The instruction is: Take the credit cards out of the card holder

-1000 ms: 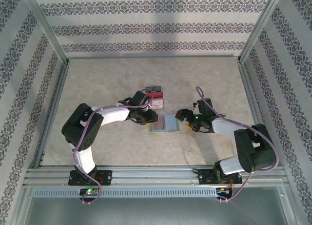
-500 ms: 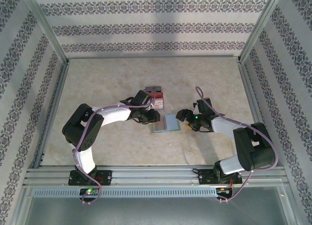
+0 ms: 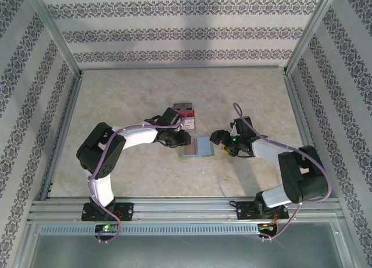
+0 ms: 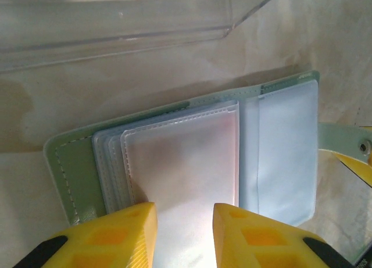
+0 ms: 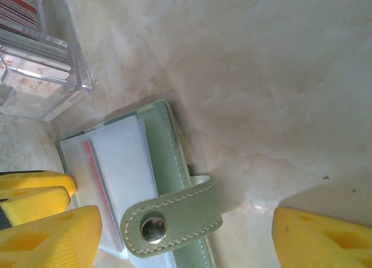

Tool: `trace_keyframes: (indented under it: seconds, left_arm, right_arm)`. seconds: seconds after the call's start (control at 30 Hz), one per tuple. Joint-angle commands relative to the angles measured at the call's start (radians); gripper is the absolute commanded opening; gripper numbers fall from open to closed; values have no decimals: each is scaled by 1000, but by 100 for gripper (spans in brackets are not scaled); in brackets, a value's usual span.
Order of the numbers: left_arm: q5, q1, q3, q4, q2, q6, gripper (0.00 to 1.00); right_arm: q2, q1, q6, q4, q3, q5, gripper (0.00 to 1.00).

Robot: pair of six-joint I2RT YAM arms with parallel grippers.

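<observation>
The grey-green card holder (image 3: 200, 147) lies open and flat between the two arms. In the left wrist view its cover (image 4: 72, 169) frames clear sleeves, and a pale pinkish card (image 4: 186, 152) shows through the top sleeve. My left gripper (image 4: 185, 221) hovers low over that sleeve, its jaws a little apart with nothing between them. In the right wrist view the holder's (image 5: 165, 152) snap strap (image 5: 174, 218) lies between the wide-open jaws of my right gripper (image 5: 186, 230). A red card edge (image 5: 93, 175) shows in a sleeve.
A clear plastic box (image 3: 186, 115) stands just behind the holder, with red and white cards upright inside (image 5: 20, 15). Its wall (image 4: 116, 29) is close above the holder in the left wrist view. Patterned walls enclose the beige table (image 3: 128, 93).
The left gripper has stayed over the holder's left panel. The right gripper's jaws have narrowed slightly and stayed at the holder's right edge.
</observation>
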Motion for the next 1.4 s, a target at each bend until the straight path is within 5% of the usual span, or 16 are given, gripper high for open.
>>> trace_keyframes:
  seconds: [0.0,1.37]
  left_arm:
    - [-51,-13,19,-71,-24,30,33]
    - [-19,-21,34,-70,6,36,32]
  right_arm:
    - [61,76,1,184,27,-105,77]
    - [104,109,14,224,56,-141,69]
